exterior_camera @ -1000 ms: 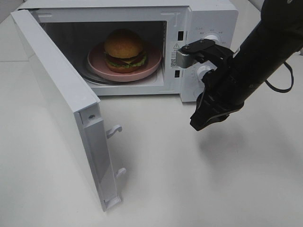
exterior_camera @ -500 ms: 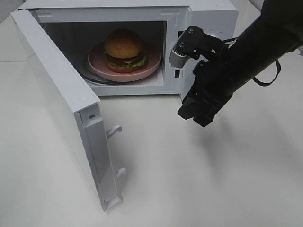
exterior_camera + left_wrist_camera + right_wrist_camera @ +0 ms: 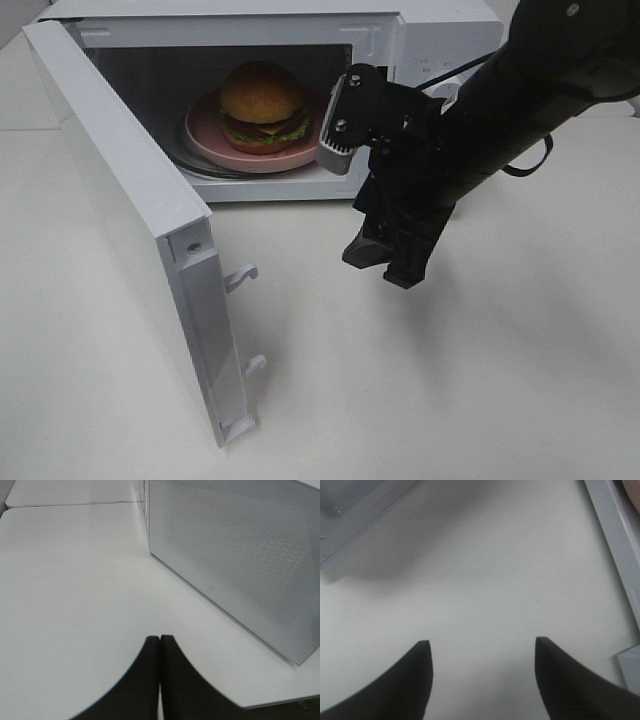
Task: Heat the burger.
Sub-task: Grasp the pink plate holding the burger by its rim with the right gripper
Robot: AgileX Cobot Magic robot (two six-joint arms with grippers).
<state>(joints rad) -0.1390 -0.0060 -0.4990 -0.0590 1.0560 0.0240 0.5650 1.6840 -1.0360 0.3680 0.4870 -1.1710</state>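
Open microwave at the top of the high view, arm before it.

The microwave (image 3: 440, 40) stands on the table (image 3: 450, 380) across the upper part of the frame. Its door (image 3: 120, 200) swings out from the upper left corner toward the lower middle, with two latch hooks (image 3: 243, 275) on its free edge pointing right. The burger (image 3: 262, 105) sits on a plate (image 3: 215, 148) inside the cavity, at upper centre. The right gripper (image 3: 383, 265) hangs over the table at the centre of the frame, in front of the cavity's right end, its arm running to the upper right across the control panel (image 3: 430, 60). In the left wrist view, the left gripper (image 3: 159, 640) is over the table, on the outer side of the door.
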